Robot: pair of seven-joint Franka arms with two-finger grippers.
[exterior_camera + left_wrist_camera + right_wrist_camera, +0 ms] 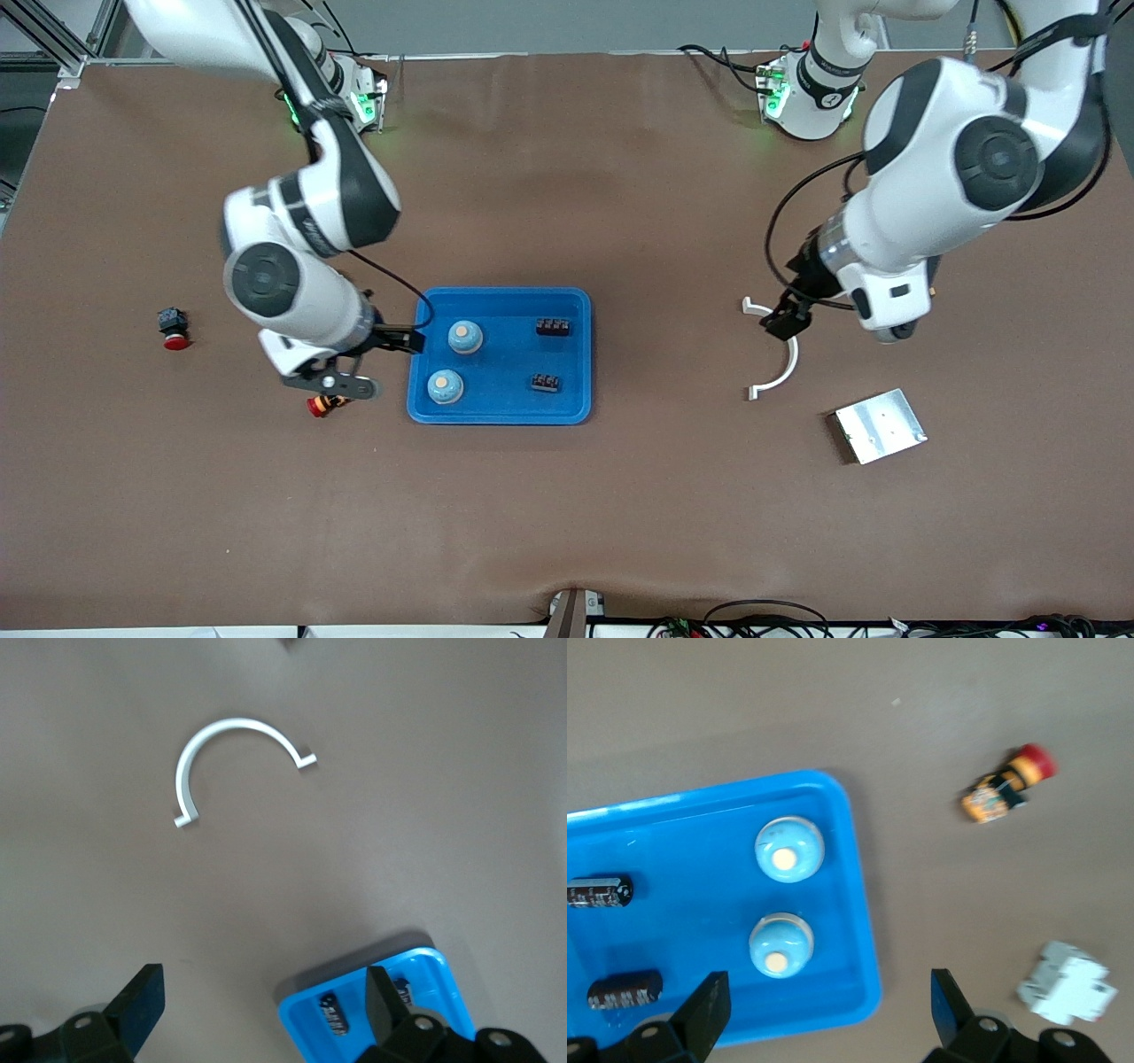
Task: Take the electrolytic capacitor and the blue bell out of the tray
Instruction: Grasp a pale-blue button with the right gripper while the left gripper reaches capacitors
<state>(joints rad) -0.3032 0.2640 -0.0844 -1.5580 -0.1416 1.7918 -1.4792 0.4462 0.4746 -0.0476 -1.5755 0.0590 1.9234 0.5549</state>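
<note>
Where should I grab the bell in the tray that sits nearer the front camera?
Take the nearer bell across its round dome, coming straight down from above. It stands upright in the blue tray, button up, apart from the other bell, so gripper fingers likely fit on either side.

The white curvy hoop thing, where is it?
In the front view, the white curved piece lies on the bare table toward the left arm's end, between the blue tray and the metal plate. The open left gripper is over it.
</note>
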